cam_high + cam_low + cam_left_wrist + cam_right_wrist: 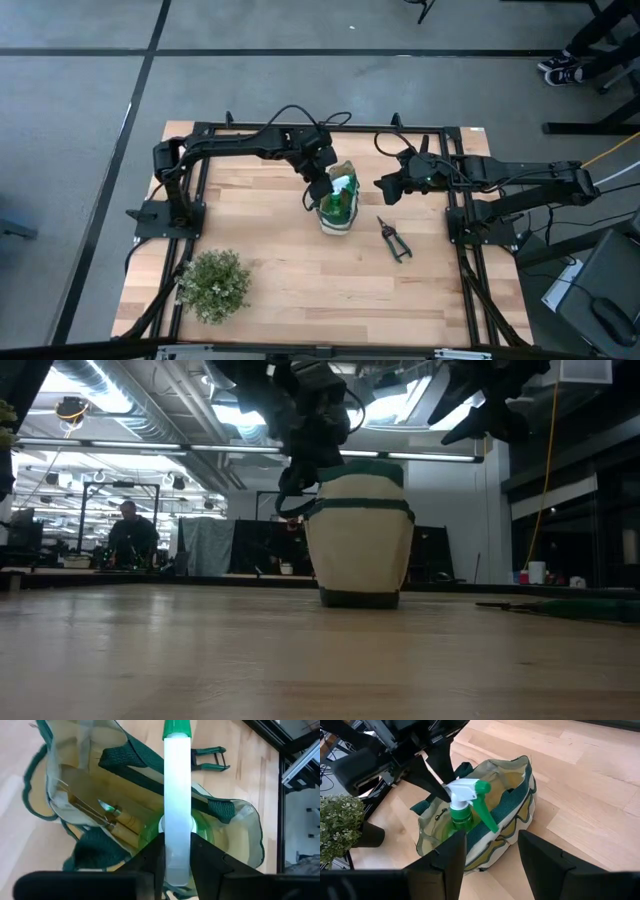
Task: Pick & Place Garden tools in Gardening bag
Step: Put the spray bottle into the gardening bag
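Observation:
The cream gardening bag (338, 216) with green trim stands on the table's middle; it also shows in the low view (360, 540). The green spray bottle (460, 815) stands upright in it, its white head (177, 780) above the rim. My left gripper (320, 188) is shut on that head from above the bag. Wooden-shafted tools (120, 821) lie inside the bag. The dark pruning shears (394, 240) lie flat on the table right of the bag. My right gripper (382, 190) hovers open and empty just right of the bag. My left gripper pinches the spray bottle's white head near its rear end (177, 855) between its two fingers (436, 779). The fingers come slanting down from the table's left side. The bottle stands upright with its green body (150, 831) down inside the bag; its base is hidden.
A bushy potted plant (213, 283) stands near the table's near left corner. The black frame rails (462, 215) run along the table's sides. Bare wood lies between the bag and the near edge. A person shows far behind the table (130, 535).

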`<state>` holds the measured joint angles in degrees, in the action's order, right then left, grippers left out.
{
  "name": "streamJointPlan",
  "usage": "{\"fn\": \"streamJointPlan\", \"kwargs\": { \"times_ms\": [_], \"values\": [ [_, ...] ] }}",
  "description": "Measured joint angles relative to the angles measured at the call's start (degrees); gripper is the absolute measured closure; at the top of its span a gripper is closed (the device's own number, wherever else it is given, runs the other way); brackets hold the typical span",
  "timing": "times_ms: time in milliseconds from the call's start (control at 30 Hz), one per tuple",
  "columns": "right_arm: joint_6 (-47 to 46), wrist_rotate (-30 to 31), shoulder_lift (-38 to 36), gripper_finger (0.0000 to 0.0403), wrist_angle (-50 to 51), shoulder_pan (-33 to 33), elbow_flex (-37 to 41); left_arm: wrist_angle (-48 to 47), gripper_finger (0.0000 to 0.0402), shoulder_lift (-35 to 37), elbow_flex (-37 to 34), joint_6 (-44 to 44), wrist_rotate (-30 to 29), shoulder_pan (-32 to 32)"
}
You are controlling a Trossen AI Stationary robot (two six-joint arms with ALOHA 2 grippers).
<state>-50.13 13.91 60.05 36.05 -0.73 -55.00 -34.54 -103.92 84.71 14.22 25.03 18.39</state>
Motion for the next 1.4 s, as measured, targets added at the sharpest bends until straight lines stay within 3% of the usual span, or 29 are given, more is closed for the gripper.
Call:
{"fn": "streamJointPlan", "kwargs": {
  "times_ms": [333,633,800,1100,1167,1333,1400],
  "values": [
    [0.0,0.0,0.0,0.0222,0.1,0.0,0.0,-1.2,0.0289,2.9,2.0,-1.2,-0.1,2.9],
    [-0.9,-0.8,0.0,0.0222,0.9,0.0,0.0,-1.3,0.0278,10.9,2.8,-11.1,0.1,3.7],
    [-1.4,-1.1,0.0,0.0222,1.0,0.0,0.0,2.0,0.0295,12.0,2.8,-19.0,0.2,0.6],
    [-2.0,-1.1,0.0,0.0222,0.8,0.0,0.0,3.0,0.0347,4.9,2.8,-20.5,0.0,-3.4],
    [-2.6,-1.1,0.0,0.0222,0.8,0.0,0.0,2.9,0.0362,3.1,2.8,-20.4,-1.9,-3.5],
    [-3.3,-1.1,0.0,0.0222,1.0,0.0,0.0,1.2,0.0395,0.3,2.7,-19.6,-14.5,-2.5],
    [-3.3,-1.1,0.0,0.0222,1.0,0.0,0.0,0.2,0.0399,-0.3,2.7,-19.5,-16.8,-1.6]
  ]
}}
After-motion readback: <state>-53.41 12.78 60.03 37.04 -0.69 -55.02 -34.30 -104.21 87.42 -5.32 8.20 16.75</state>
